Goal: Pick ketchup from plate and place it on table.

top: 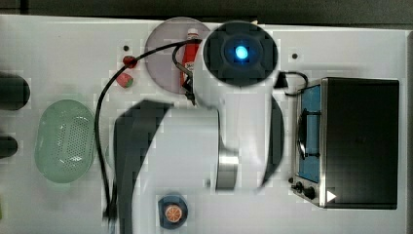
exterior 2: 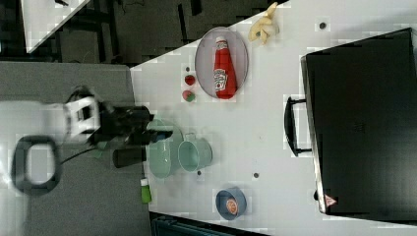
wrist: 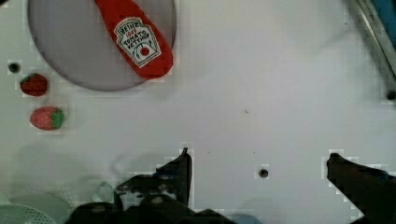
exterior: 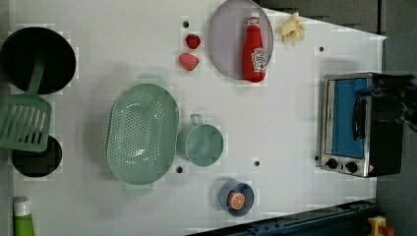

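Note:
The ketchup (exterior: pixel 253 49) is a slim red bottle with a white cap. It lies flat on the pale lilac plate (exterior: pixel 226 39) at the far edge of the white table (exterior: pixel 275 123). In the wrist view the labelled ketchup (wrist: pixel 137 42) rests on the plate (wrist: pixel 70 46), its base reaching the rim. My gripper (wrist: pixel 259 156) stands open above bare table (wrist: pixel 261 93), well apart from the bottle, with nothing between its fingers. In the top view my arm (top: pixel 238 97) covers part of the ketchup (top: pixel 190 53) and of the plate (top: pixel 163 48).
Two strawberries (exterior: pixel 193 41) (exterior: pixel 189 61) lie beside the plate. A green perforated basket (exterior: pixel 142 133) and a green cup (exterior: pixel 200 144) sit mid-table. A toaster oven (exterior: pixel 359 123) stands at the left view's right, a blue bowl (exterior: pixel 236 197) near the front and bananas (exterior: pixel 292 28) to the right of the plate.

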